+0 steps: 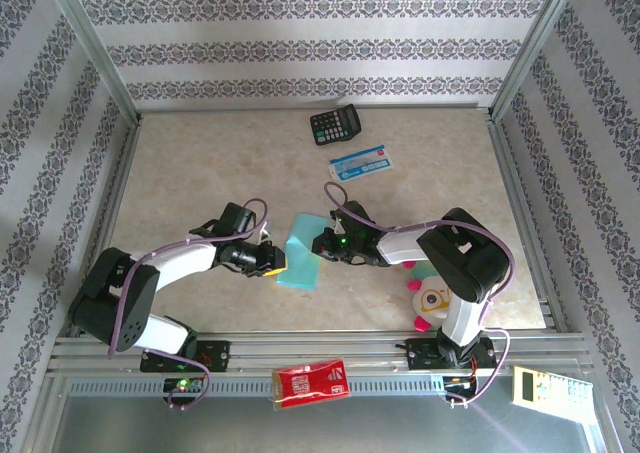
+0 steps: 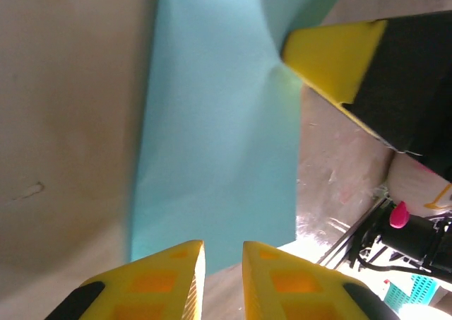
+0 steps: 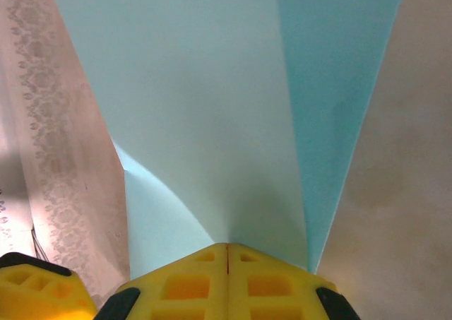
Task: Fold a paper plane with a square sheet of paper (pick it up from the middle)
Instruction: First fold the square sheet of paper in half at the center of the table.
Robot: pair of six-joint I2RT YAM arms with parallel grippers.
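The square sheet of paper (image 1: 303, 248) is light turquoise and lies mid-table, one side lifted and bent into a soft fold. My right gripper (image 1: 322, 243) is shut on its right edge. In the right wrist view the paper (image 3: 212, 108) fans out from the closed right gripper (image 3: 227, 248). My left gripper (image 1: 275, 261) sits at the sheet's lower left edge. In the left wrist view the left gripper (image 2: 222, 256) shows a narrow gap with bare table in it, and the paper (image 2: 212, 122) lies just past the tips. The right fingertip (image 2: 332, 55) pinches the far edge. The paper plane is not folded yet.
A black calculator (image 1: 334, 125) and a blue-and-white card (image 1: 359, 162) lie at the back of the table. A plush toy (image 1: 428, 291) sits by the right arm's base. A red packet (image 1: 311, 382) and a small device (image 1: 550, 385) rest on the front rail.
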